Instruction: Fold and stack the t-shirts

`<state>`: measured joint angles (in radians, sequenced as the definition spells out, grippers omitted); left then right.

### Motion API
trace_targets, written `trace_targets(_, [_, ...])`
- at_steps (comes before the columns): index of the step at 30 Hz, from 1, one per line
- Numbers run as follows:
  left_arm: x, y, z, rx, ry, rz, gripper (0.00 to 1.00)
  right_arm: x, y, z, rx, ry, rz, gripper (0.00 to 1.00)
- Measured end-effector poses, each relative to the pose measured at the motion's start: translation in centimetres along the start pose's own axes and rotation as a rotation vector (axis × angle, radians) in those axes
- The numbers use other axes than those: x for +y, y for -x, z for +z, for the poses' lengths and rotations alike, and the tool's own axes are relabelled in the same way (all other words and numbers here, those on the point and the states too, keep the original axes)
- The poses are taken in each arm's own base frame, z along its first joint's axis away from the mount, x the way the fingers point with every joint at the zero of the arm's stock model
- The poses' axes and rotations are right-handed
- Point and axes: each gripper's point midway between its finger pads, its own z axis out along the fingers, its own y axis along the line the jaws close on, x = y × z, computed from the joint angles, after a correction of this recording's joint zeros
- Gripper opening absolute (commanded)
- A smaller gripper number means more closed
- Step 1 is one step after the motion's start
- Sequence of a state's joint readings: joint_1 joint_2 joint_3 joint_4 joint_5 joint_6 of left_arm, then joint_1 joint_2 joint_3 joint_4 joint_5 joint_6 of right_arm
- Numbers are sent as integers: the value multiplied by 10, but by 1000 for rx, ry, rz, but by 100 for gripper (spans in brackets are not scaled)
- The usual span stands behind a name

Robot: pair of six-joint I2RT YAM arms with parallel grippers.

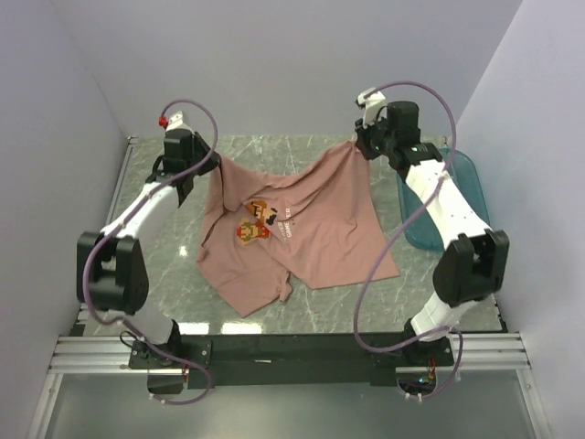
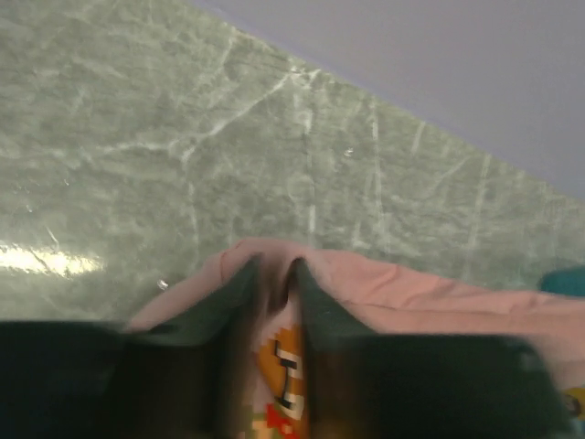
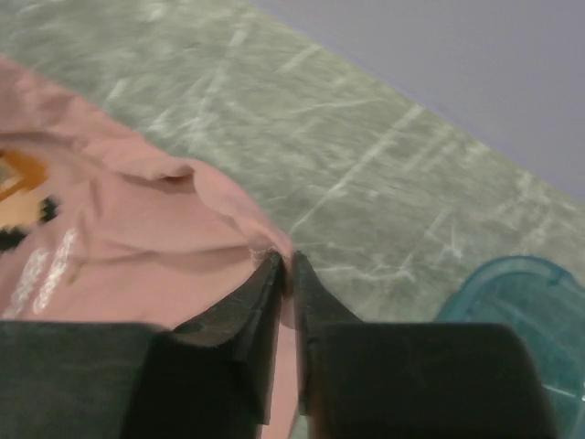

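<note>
Shirt (image 1: 306,233) is strung between both arms. Its far corners are lifted; the near half lies rumpled on the desk (image 1: 155,265), print facing up.

Left gripper (image 2: 272,272): clamped on the far-left edge, pink cloth showing between its fingers.
Right gripper (image 3: 284,265): pressed together on a thin fold at the far-right edge.
Which seam each holds, shoulder or hem, I cannot tell from these views.

Handling, as judged:
- Light, limp cotton with no stiffness; it sags between the grips.
- Should slide easily over the smooth desk. Not fragile.
- The right bite looks shallow and may slip under tension.
- Best hold is at corners or seams, where doubled cloth gives more to grip.
- Keep both grips level, pull even.

Tub (image 1: 457,187) sits right of the shirt.
</note>
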<state>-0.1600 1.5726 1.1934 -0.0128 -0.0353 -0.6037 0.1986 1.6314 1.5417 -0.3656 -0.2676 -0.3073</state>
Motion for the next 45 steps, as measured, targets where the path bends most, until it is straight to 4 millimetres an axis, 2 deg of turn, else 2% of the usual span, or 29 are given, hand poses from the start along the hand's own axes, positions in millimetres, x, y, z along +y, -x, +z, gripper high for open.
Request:
trace_targets(1, [1,3,10,6,0,-13,63,-8,-1,9,7,-40,29,62])
trace_targets(2, [2,8,17,11,9,-28,88,-16,-1,16,11,-78,47,68])
trace_targets(4, [-2,22,21,-2,8,-35,94,-26,-3,22,18,-131,79,77])
trace_targets(7, [-14,51,5,-61,-12,-11,97,-24,0,14,8,-127,80,82])
trace_targets(8, [-19,61,-9,-87,-26,7,98,-16,0,6,2,-87,64,82])
trace_targets(10, [-27,74,-40,-134,-59,33,100,15,-6,-16,-10,59,12,82])
trace_targets(12, [-34,78,-81,-169,-108,56,99,52,-21,-48,-1,239,-76,81])
trace_targets(14, [-41,75,-113,-188,-171,65,99,97,-43,-84,-14,459,-188,81])
trace_targets(15, [-44,67,-129,-180,-212,70,98,117,-58,-99,-15,554,-221,80])
trace_targets(17, [-45,47,-144,-140,-268,68,93,149,-92,-121,-7,699,-244,80])
trace_targets(19, [-39,10,-149,-45,-304,43,87,167,-131,-132,46,769,-228,80])
trace_targets(21, [-27,-37,-150,75,-305,5,85,173,-159,-135,98,781,-214,80])
trace_targets(23, [-12,-95,-154,228,-272,-43,84,175,-181,-138,133,779,-217,80])
trace_targets(26, [-2,-172,-180,425,-244,-92,83,177,-197,-141,141,772,-238,79])
trace_targets(27, [-5,-194,-193,478,-247,-95,83,178,-200,-141,138,772,-245,79])
trace_targets(28, [-8,-208,-203,512,-252,-100,83,179,-205,-142,141,772,-250,79])
trace_targets(30, [-18,-231,-220,569,-272,-114,81,181,-216,-144,156,774,-252,79])
trace_targets(32, [-22,-248,-229,611,-256,-135,81,181,-222,-144,171,770,-252,79])
trace_targets(35, [-24,-280,-242,691,-198,-134,80,178,-223,-142,174,755,-260,79])
trace_targets(38, [-18,-308,-252,753,-123,-61,76,176,-222,-139,171,741,-271,78])
trace_targets(40, [-12,-319,-252,763,-52,21,76,175,-222,-138,171,735,-275,78])
trace_targets(45, [-8,-332,-248,749,76,206,70,173,-222,-137,173,728,-280,78])
